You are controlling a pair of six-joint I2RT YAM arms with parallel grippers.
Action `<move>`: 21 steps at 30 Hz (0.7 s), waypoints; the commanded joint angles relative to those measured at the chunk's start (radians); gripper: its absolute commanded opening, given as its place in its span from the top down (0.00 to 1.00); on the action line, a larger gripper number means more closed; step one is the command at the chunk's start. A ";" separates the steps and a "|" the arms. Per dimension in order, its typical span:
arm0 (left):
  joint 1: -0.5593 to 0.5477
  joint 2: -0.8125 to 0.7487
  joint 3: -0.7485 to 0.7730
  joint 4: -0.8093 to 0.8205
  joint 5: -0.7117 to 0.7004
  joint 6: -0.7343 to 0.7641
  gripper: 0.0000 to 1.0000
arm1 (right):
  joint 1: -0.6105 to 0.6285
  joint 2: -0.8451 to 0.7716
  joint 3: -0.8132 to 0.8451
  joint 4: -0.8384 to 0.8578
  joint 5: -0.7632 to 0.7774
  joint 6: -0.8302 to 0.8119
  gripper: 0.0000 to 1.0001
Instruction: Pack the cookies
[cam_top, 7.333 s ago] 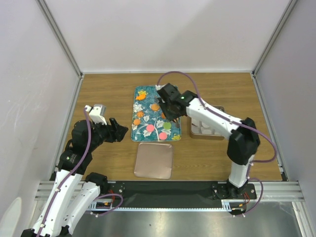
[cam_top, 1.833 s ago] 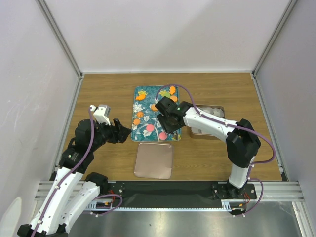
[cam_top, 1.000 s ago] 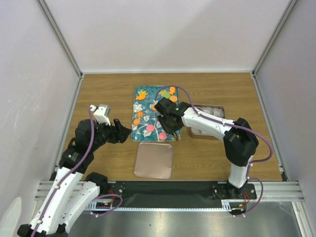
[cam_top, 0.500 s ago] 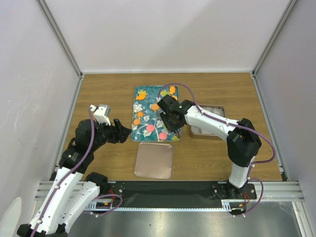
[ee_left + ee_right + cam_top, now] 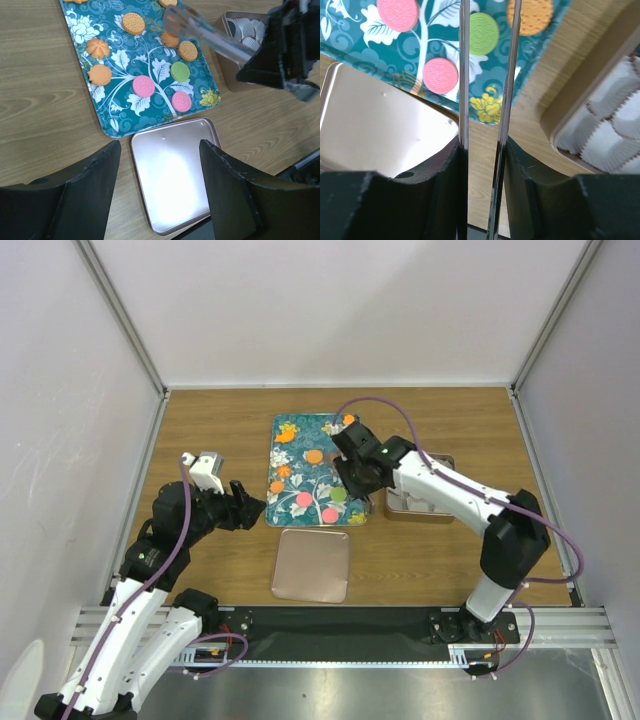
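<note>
A brown wood-grain table (image 5: 200,430) fills the middle of the overhead view. Plain white wall panels (image 5: 330,310) close it in on three sides, with grey aluminium posts (image 5: 120,315) running up from the far corners. A silver rail (image 5: 560,618) crosses the lower edge.

At the centre lies a teal rectangular tray with a white leaf pattern (image 5: 115,115). On it sit the small round flat cookies (image 5: 180,71). In the left wrist view the orange ones are toward the upper centre, with a green one and two pink ones lower down. Just below the tray rests a rose-gold rectangular tin lid (image 5: 312,565). To the tray's right stands a matching tin holding white paper cups (image 5: 580,95).

The left gripper (image 5: 159,150) hangs at the tray's left, jaws spread wide and grasping nothing. The right gripper (image 5: 489,30) hovers over the tray's right side, its long metal blades a narrow gap apart. Whether they pinch a cookie I cannot tell.
</note>
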 commanded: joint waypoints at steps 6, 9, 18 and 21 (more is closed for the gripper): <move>-0.008 -0.010 -0.003 0.023 0.000 0.011 0.29 | -0.124 -0.216 -0.101 -0.055 0.020 0.030 0.61; -0.008 -0.012 -0.005 0.025 0.000 0.011 0.30 | -0.199 -0.299 -0.173 -0.067 0.013 0.030 0.60; -0.010 -0.013 -0.005 0.025 0.012 0.015 0.29 | -0.357 -0.420 -0.300 -0.074 0.022 0.027 0.59; -0.010 -0.022 -0.005 0.026 0.008 0.013 0.29 | -0.382 -0.414 -0.325 -0.063 0.014 0.018 0.59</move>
